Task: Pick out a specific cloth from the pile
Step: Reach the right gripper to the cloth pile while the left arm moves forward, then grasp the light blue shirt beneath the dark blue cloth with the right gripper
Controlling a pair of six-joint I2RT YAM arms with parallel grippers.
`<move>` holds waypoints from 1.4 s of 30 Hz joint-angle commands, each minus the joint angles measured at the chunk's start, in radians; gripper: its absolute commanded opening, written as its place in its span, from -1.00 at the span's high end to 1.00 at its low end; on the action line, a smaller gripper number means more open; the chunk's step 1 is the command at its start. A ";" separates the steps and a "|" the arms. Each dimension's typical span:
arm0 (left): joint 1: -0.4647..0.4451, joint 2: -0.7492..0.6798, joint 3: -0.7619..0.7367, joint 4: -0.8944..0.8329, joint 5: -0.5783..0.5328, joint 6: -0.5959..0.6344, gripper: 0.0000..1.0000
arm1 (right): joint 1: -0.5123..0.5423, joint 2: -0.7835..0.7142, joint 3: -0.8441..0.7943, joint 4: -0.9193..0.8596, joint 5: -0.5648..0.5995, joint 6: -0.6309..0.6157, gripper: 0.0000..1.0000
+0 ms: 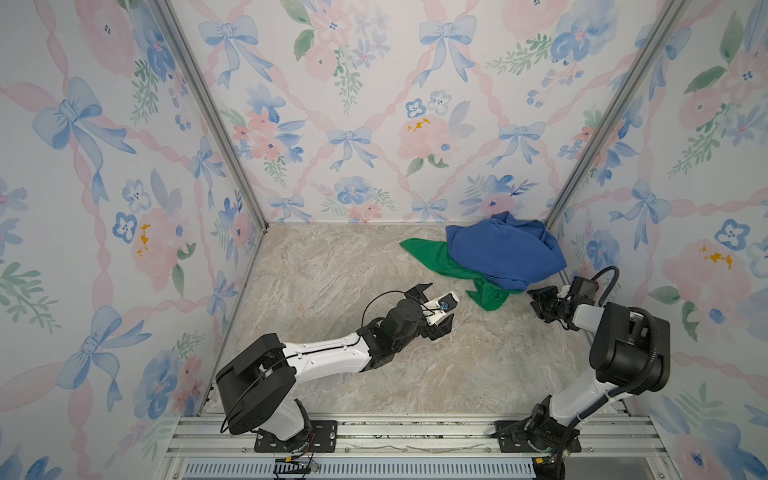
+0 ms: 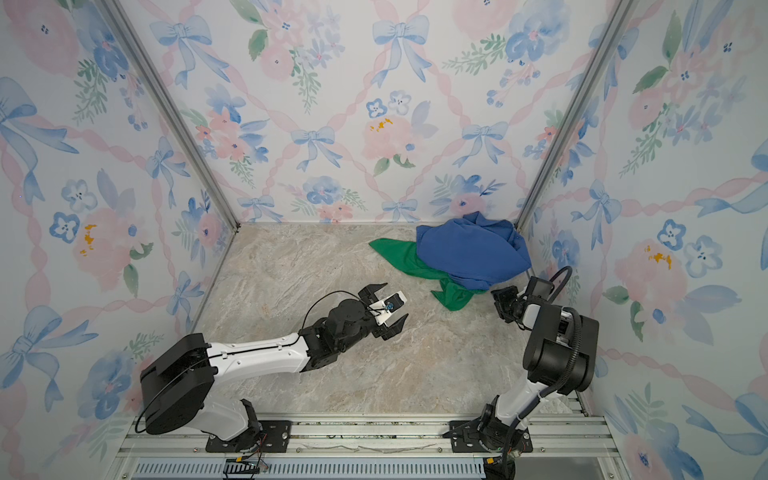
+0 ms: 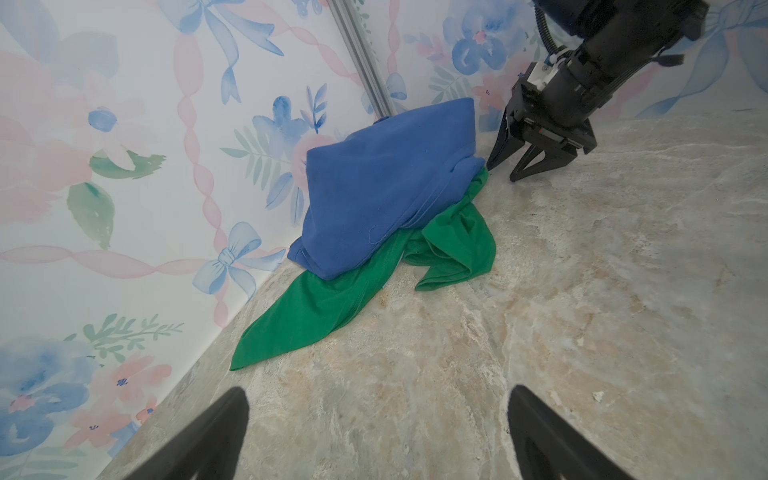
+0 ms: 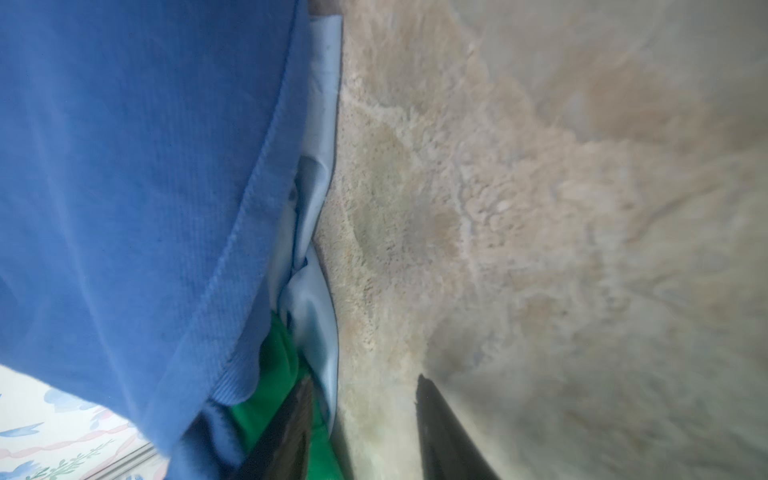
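Pale sky-blue fabric shows only in my right wrist view. There the cloth [image 4: 320,174] peeks out as a thin strip from under the hem of the blue cloth [image 4: 124,166] and lies flat against the counter [image 4: 540,208]. The strip runs straight ahead of my right claw [image 4: 363,382], and its near end reaches in between the two fingers. One finger [image 4: 297,415] lies against the green cloth [image 4: 278,374] just beside that strip, and the other sits over bare counter. This claw is partly open, with a clear gap between the fingers. I cannot see it pinching anything.

In both top views the pile [image 1: 498,257] [image 2: 469,253] sits just ahead of my right claw [image 1: 534,301] [image 2: 498,301]. The blue cloth [image 1: 505,253] lies heaped on top of the green cloth [image 1: 432,257] and hides the pale one. In my left wrist view the right claw [image 3: 503,172] points down at the counter, its tips just beside the spot where blue and green meet.

My left claw [image 1: 440,302] [image 2: 395,302] [image 3: 378,399] is spread wide and holds nothing. It hangs over bare counter with the pile ahead of it and apart from it. The green cloth [image 3: 332,299] trails out nearest to this claw, and the blue cloth [image 3: 386,187] is heaped beyond it.
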 commanded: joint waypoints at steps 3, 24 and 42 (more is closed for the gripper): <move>-0.004 -0.019 -0.003 0.003 -0.044 -0.002 -0.96 | 0.030 0.082 0.037 0.131 0.024 0.074 0.18; -0.002 -0.080 -0.044 0.006 -0.074 -0.007 -0.96 | 0.082 0.256 0.178 0.147 0.057 0.125 0.48; -0.003 -0.131 -0.104 0.004 -0.092 -0.011 -0.96 | 0.106 0.059 0.138 0.166 0.015 0.087 1.00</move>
